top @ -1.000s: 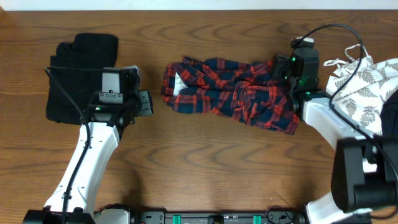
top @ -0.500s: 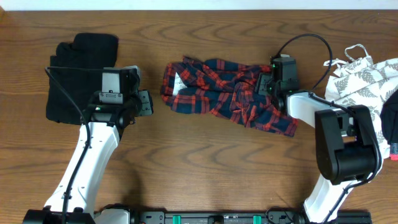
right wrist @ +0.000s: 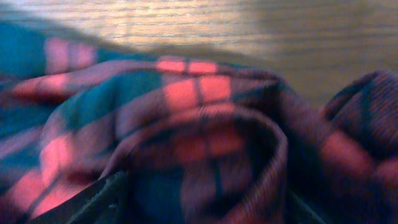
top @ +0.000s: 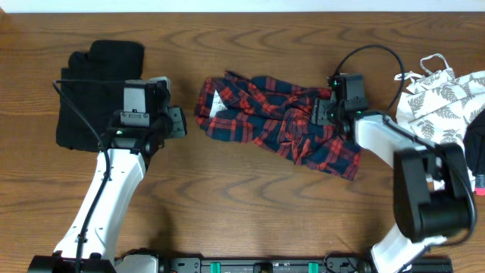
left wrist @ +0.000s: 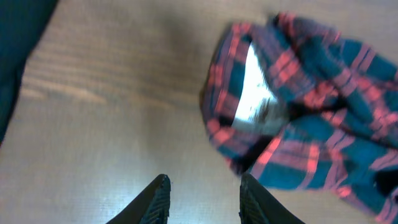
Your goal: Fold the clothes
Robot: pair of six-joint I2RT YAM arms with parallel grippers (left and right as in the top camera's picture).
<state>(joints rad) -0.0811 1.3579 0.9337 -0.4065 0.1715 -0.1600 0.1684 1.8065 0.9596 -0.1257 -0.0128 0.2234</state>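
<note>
The plaid shirt (top: pixel 280 125) is lying crumpled at mid-counter (top: pixel 242 205). On the left gripper (left wrist: pixel 205 186), the jaws are standing released over bare wood, just beside the shirt's white neck label (left wrist: pixel 252 87). The right gripper (top: pixel 322 114) is sitting against the shirt's opposite end; whether its jaws are pinching fabric cannot be told

Plaid shirt (top: pixel 280 125): red/navy checks, wht neck label (top: pixel 217 101). Garment (top: pixel 95 91): blk. Leaf-print garment (top: pixel 443 102): wht w/ grey leaves. Table (top: pixel 250 205): brown woodgrain.
</note>
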